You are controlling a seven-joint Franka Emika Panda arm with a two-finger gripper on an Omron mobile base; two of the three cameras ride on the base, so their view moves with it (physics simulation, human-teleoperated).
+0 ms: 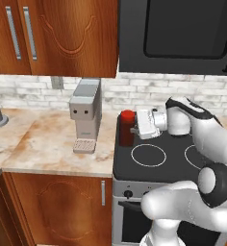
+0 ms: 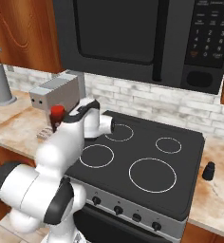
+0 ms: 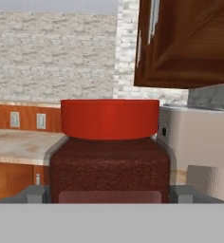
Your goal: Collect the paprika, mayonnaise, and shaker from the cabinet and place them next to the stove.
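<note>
Gripper sits closed around the paprika, jar upright between its fingers, base apparently on or just above the stove's left edge; contact unclear. Step in hand: placing the paprika. Next: shift it onto the counter just beyond, then release; the shaker stands well apart, past the stove's far side.

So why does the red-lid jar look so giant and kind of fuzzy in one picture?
In the hand view the paprika sits right in front of the camera between the gripper's fingers, so it looms large with soft edges. In the left base view the gripper and jar look small and sharper. In the right base view the stove looks flat and matte, without glare.
</note>
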